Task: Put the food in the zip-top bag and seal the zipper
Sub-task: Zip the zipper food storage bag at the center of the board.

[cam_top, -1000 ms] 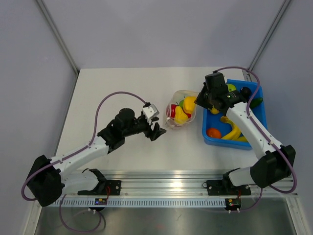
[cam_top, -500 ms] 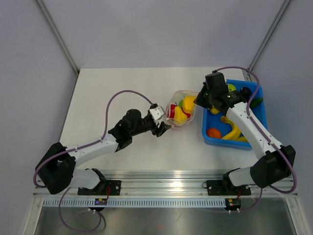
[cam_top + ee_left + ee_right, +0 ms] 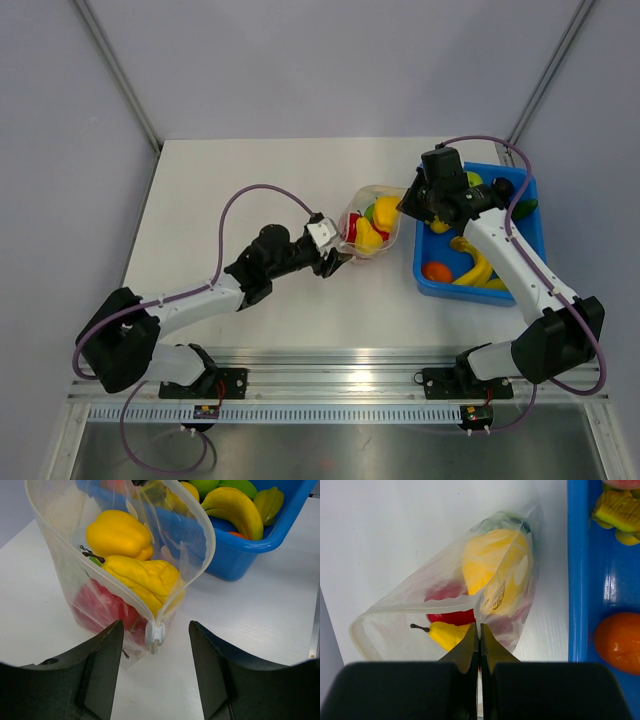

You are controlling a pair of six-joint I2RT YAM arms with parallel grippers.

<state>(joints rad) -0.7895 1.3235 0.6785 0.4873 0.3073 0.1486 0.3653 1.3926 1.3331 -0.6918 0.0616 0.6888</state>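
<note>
The clear zip-top bag (image 3: 370,222) lies at mid-table with its mouth open. It holds a yellow pepper (image 3: 118,532), a yellow pear (image 3: 145,577) and a red fruit (image 3: 100,607). The zipper (image 3: 202,520) forms an open loop, with its white slider (image 3: 154,632) at the near end. My left gripper (image 3: 338,258) is open, and its fingers (image 3: 102,670) flank the slider without touching it. My right gripper (image 3: 479,630) is shut on the bag's edge (image 3: 485,600) at the far right corner (image 3: 408,205).
The blue bin (image 3: 430,280) stands right of the bag and holds a banana (image 3: 235,507), an orange fruit (image 3: 619,640) and green pieces. Its wall (image 3: 240,550) is close to the bag's right side.
My left gripper has swung right and forward to the bag's near end, so that the slider is between its open fingers. The right arm has not moved.
</note>
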